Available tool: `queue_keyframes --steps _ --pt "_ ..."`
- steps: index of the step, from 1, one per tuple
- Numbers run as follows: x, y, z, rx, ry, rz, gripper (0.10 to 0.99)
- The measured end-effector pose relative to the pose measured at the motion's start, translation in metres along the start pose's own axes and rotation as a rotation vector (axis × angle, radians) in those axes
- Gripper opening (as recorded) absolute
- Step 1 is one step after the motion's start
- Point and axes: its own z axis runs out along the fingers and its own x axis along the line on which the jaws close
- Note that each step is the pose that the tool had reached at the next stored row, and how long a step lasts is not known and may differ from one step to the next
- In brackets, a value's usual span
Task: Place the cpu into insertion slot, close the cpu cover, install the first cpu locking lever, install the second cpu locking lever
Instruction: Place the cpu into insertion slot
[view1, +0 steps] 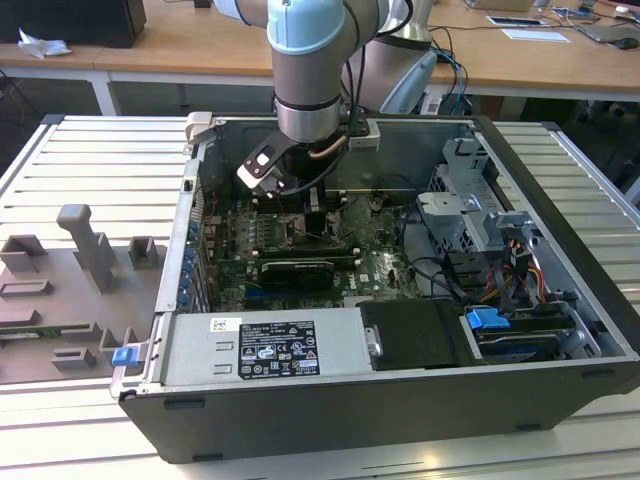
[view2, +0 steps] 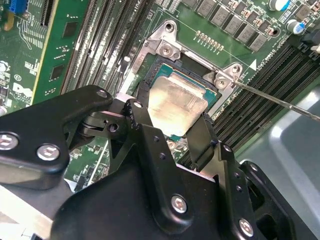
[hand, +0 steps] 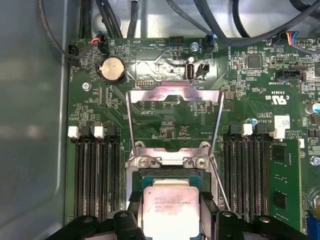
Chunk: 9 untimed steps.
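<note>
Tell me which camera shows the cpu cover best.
The first wrist view: the cpu cover is swung open, its whole frame and window plain against the board. The second wrist view catches the screwed bracket at its hinge end, beyond the cpu between the jaws. In the exterior view the arm stands over it.

Silvery-grey flat square cpu (hand: 169, 212): one edge cut off in first wrist view, one corner behind black gripper (view2: 175, 115) in second wrist view.

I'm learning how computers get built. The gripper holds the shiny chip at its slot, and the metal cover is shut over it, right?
No. The first wrist view shows the cpu cover open, tipped back from the insertion slot. The gripper does hold the cpu there.
</note>
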Motion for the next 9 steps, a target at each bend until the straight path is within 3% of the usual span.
queue_keyframes --steps 9 --pt "-0.0001 0.0002 0.0051 0.0 -0.0022 0.001 0.541"
